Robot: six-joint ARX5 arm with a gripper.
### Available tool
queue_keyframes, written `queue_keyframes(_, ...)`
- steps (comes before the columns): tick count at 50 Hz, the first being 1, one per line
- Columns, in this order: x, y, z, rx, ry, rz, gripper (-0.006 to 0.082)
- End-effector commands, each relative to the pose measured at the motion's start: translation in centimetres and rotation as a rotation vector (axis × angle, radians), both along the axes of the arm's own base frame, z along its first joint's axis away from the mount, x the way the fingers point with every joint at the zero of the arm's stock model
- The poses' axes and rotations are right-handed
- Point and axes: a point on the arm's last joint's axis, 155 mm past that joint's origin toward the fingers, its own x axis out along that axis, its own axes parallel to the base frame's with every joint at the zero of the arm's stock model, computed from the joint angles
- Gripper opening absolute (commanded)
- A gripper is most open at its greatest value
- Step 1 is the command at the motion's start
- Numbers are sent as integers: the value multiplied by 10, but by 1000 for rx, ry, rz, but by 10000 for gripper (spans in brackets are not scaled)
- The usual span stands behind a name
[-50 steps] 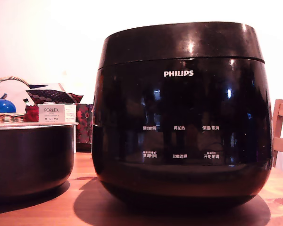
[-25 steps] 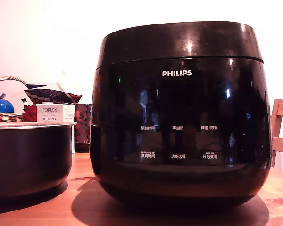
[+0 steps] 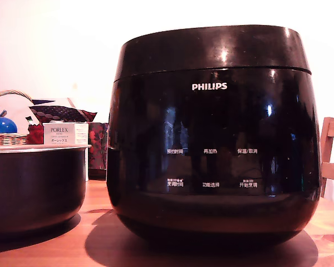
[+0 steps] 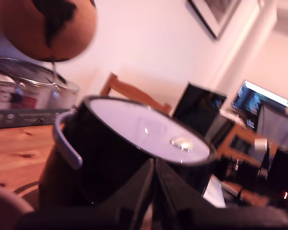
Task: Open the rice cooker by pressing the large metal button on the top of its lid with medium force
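Exterior view, rice cooker (image 3: pixel 211 139) on wooden table (image 3: pixel 94 245), lid (image 3: pixel 211 50) closed

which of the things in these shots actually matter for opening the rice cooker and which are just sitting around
For the job: rice cooker, its closed lid, the metal button, the gripper.

Lying about: dark pot, basket, blue ball, PORLEX box, wooden chair.

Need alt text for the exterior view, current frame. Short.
A large glossy black rice cooker with a white PHILIPS logo fills most of the frame, its lid shut, standing on a wooden table. At the exterior view's left sit a smaller dark pot, a basket holding a blue ball, and a white PORLEX box; no arm is visible.
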Motion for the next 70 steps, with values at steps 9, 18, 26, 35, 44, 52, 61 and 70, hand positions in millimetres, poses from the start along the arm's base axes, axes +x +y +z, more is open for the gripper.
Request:
queue_keyframes(9,11,-37,21,84,-116,-75,-24)
queue_keyframes(18,18,-74,27,138,-162,-152,-24)
queue_keyframes(26,21,-107,27,194,-203,-218,-24)
queue_keyframes(35,21,-137,27,238,-249,-273,-24)
queue_keyframes(44,24,-159,16,291,-284,-295,-24)
queue_keyframes(52,24,-172,3,322,-277,-318,-24)
queue_keyframes(61,31,-176,-11,367,-277,-288,-24)
queue_keyframes(70,31,-177,-30,421,-250,-302,-24)
